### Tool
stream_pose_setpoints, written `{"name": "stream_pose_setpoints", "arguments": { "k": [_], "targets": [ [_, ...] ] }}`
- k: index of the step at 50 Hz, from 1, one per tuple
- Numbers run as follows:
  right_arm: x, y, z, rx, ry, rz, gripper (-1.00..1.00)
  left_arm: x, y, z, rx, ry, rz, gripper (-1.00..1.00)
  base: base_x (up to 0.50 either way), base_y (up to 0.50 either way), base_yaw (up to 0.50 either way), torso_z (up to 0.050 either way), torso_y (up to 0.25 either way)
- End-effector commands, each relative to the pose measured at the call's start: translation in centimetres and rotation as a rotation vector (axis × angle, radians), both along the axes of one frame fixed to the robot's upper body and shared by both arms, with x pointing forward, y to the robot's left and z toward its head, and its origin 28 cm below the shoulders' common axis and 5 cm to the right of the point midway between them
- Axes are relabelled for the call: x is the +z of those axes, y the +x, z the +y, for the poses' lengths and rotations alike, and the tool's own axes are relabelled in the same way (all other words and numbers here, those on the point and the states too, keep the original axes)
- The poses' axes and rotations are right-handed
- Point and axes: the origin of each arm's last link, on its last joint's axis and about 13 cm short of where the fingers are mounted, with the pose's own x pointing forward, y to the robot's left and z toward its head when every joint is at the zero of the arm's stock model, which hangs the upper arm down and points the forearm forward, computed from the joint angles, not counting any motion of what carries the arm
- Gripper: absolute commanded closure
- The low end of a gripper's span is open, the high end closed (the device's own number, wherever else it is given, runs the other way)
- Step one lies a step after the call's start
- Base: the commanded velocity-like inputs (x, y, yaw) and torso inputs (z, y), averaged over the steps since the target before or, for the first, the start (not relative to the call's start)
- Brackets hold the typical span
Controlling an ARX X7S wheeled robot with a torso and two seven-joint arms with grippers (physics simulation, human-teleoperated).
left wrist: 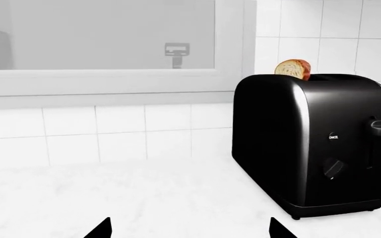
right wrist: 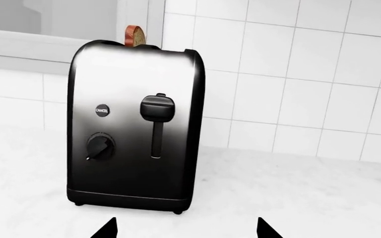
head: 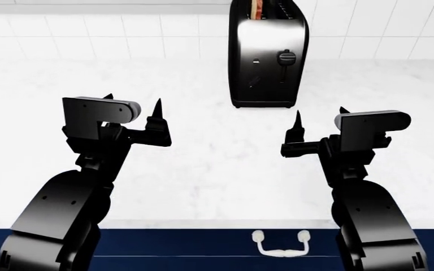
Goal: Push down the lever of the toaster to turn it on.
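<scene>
White counter (head: 202,169), lever (right wrist: 157,107) beyond both jaws

White marble-patterned bench (head: 202,169) extends to a white tiled wall (right wrist: 296,74). Grey-framed window (left wrist: 111,79) set in the wall above. Bread slice (left wrist: 293,69) stands upright. White handle (head: 282,244) mounted on dark blue cabinet front (head: 202,248) below bench edge.
</scene>
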Motion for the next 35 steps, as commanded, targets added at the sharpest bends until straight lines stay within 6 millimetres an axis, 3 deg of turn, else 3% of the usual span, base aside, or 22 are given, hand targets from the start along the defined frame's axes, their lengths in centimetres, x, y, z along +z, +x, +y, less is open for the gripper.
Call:
{"name": "stream_pose_setpoints", "arguments": {
  "k": [1,23,33,35],
  "targets": [
    [0.1,0.0,0.0,0.000,-0.001,0.000,-1.00,0.0,0.1,0.0,0.000,0.000,0.000,-1.00,0.26,0.00,0.00,0.000,0.000],
    [0.1,0.0,0.2,0.001,-0.001,0.001,-1.00,-0.2,0.1,0.2,0.002,0.001,-0.001,-1.00,0.26,0.00,0.00,0.000,0.001],
    [0.0,0.2,0.2,0.001,-0.008,-0.012,-1.00,-0.4,0.2,0.3,0.002,-0.002,0.001,-1.00,0.00,0.00,0.00,0.000,0.000],
    [0.9,0.2,0.1,-0.001,-0.011,-0.028,-1.00,-0.4,0.2,0.2,0.002,-0.002,0.001,-1.00,0.00,0.00,0.00,0.000,0.000]
  ]
}}
